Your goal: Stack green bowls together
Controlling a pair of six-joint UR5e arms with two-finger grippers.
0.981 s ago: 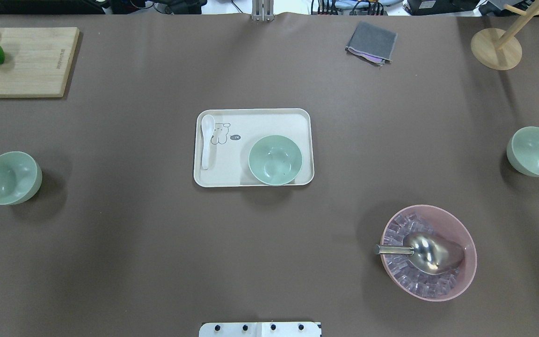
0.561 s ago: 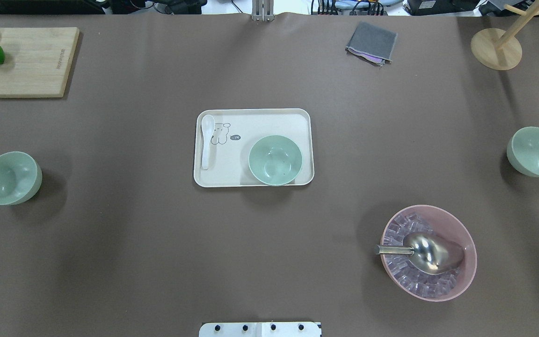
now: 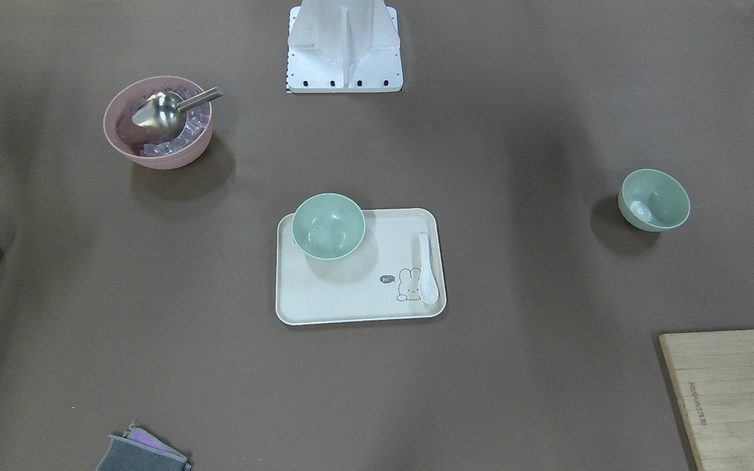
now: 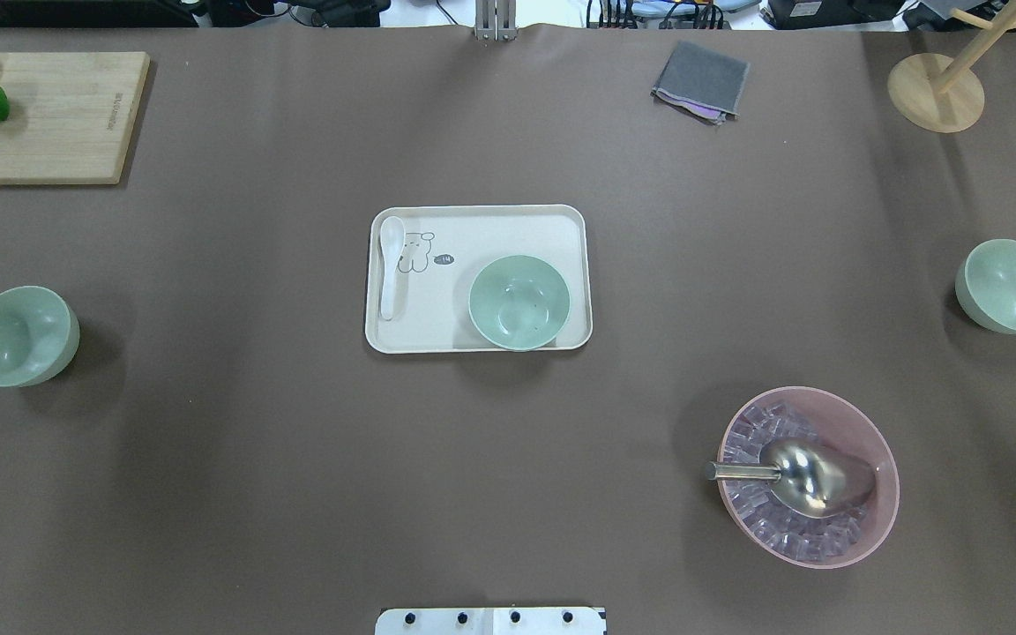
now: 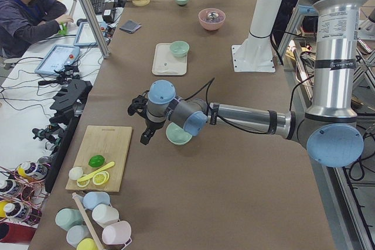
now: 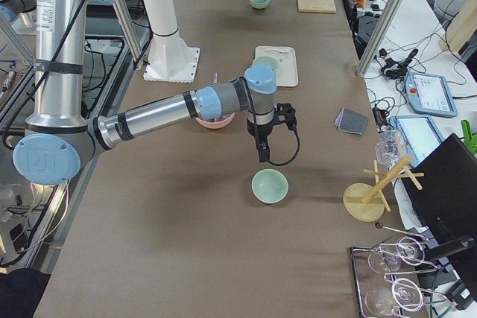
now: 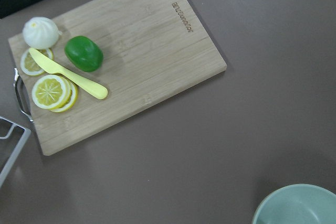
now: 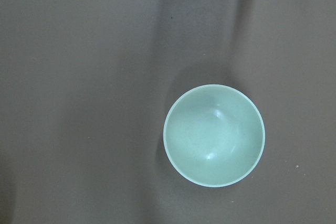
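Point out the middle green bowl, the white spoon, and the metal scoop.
middle green bowl (image 4: 519, 302), overhead view, inner bottom
white spoon (image 4: 388, 282), overhead view, handle
metal scoop (image 4: 817, 476), overhead view, shiny pan

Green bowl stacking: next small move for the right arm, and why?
Probably lower the right gripper toward the rim of the green bowl beneath it. The gripper hangs above that bowl, apart from it; the bowl sits upright and alone on the table, and nothing is stacked yet.
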